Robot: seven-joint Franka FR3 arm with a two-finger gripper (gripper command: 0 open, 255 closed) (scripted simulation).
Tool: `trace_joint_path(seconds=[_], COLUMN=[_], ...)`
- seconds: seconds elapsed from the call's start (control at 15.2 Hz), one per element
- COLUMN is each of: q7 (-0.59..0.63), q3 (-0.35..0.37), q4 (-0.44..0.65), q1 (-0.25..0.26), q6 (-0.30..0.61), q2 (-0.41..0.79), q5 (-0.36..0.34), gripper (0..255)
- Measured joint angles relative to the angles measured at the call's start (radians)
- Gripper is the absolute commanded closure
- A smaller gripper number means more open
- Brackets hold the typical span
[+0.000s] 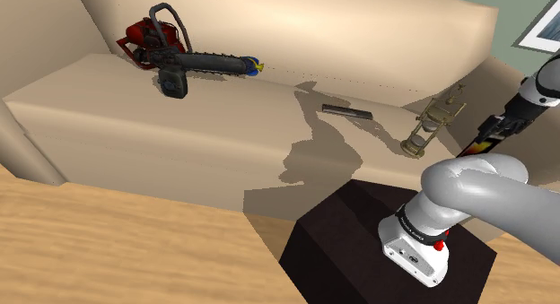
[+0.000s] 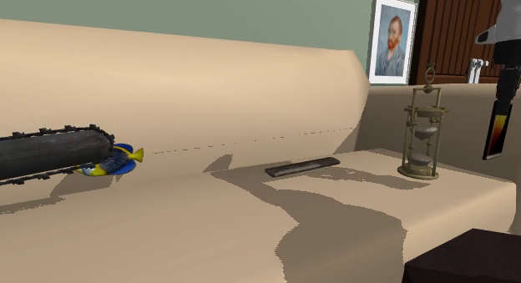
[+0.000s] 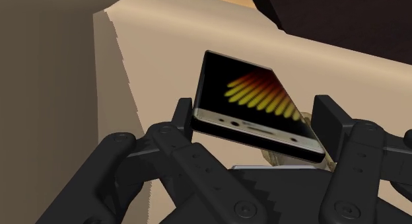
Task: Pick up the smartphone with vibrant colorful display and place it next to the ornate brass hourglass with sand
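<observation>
Shoulder view: I log the gripper (image 1: pixel 489 136) at the picture's right edge, over the beige sofa (image 1: pixel 135 123) seat. The smartphone (image 1: pixel 476 148) hangs from it, orange and yellow streaks on a black screen. The brass hourglass (image 1: pixel 431 127) stands on the seat just to the picture's left of the phone, apart from it. A slim dark bar (image 1: pixel 348 111) lies flat further left. A red chainsaw (image 1: pixel 175 53) rests at the far end, with a blue-and-yellow fish (image 1: pixel 254 65) at its bar tip. The dark stand (image 1: pixel 359 235) sits at lower right.

Second exterior view: the phone is off the cushion, held about upright in the air to the hourglass's right, near it but not touching. A framed portrait (image 2: pixel 392 37) stands behind the sofa arm.

Wrist view: I see both fingers (image 3: pixel 187 117) pressed on opposite edges of the phone. The jaws are closed to its width and gripping it, with the screen tilted.
</observation>
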Motion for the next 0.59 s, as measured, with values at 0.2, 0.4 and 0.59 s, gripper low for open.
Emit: trace_joint_path(seconds=[0.2,0.4,0.59], q7=[0.004,0.011,0.01], q3=[-0.031,-0.061,-0.074], q4=[-0.033,-0.064,-0.072], q1=[-0.01,-0.018,-0.022], q6=[0.029,0.056,0.066], q2=[-0.005,-0.008,-0.008], q5=[-0.03,-0.057,-0.07], gripper=[255,255,255])
